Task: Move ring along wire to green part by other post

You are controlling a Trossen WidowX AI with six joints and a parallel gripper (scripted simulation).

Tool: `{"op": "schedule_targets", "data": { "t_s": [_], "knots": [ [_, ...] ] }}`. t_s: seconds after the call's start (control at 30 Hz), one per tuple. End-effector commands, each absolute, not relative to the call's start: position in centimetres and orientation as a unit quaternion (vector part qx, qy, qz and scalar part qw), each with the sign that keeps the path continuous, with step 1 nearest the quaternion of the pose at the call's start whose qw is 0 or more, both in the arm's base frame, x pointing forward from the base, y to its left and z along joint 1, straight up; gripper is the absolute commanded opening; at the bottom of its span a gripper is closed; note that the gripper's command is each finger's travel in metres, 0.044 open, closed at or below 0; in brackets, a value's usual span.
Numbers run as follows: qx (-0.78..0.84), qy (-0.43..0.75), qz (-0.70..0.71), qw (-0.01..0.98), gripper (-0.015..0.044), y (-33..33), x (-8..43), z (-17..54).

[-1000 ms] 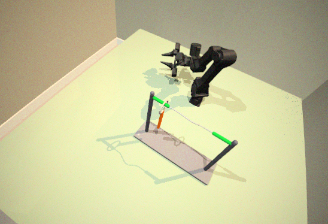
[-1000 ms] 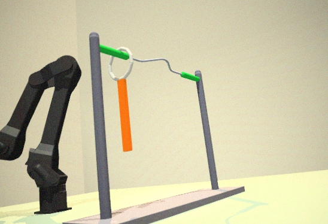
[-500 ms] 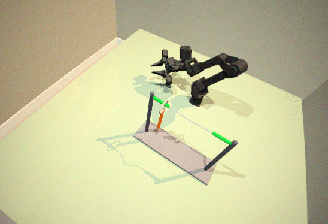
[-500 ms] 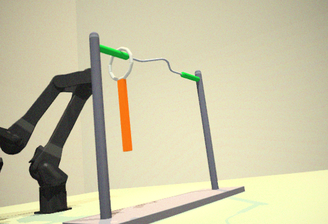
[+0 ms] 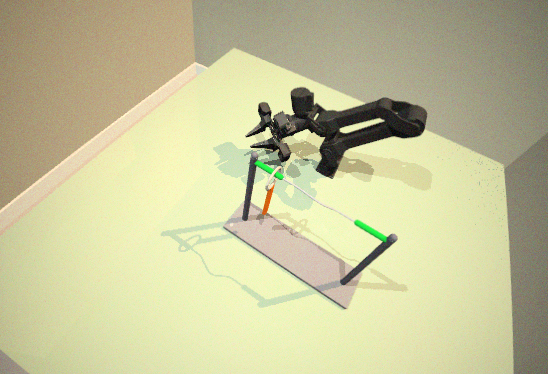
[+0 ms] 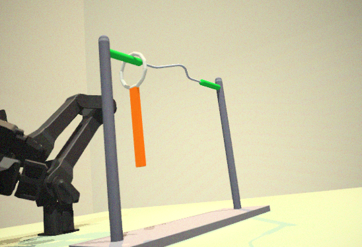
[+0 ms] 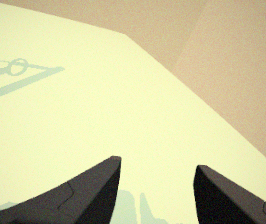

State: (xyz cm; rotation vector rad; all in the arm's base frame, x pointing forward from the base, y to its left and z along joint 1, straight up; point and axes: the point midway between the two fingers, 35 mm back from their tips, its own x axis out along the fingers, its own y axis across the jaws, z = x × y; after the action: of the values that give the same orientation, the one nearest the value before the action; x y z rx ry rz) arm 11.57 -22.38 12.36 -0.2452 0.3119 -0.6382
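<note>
While the round white ring (image 5: 268, 188) (image 6: 144, 70) hangs with its flat-sided orange handle (image 5: 268, 200) (image 6: 137, 127), the tapered black jaws (image 5: 248, 141) stand parted, grasping nothing

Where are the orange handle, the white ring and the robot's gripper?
Orange handle (image 5: 268, 200) (image 6: 137, 127): top and exterior views, middle of its stick.
White ring (image 5: 268, 182) (image 6: 144, 69): same views, on its rim.
Gripper (image 5: 248, 141) (image 7: 157, 169): top and wrist views, between its fingertips.
</note>
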Motion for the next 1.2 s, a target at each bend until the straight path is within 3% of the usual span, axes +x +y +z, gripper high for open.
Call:
{"op": "schedule_targets", "data": {
  "t_s": [0.0,0.87,1.17],
  "knots": [
    [-0.104,0.15,-0.281,0.942,0.016,-20.8,13.6,12.0],
    [-0.029,0.161,-0.065,0.984,0.016,-8.0,21.5,9.7],
    [-0.022,0.141,-0.058,0.988,0.016,-7.9,22.7,10.7]
  ]
}}
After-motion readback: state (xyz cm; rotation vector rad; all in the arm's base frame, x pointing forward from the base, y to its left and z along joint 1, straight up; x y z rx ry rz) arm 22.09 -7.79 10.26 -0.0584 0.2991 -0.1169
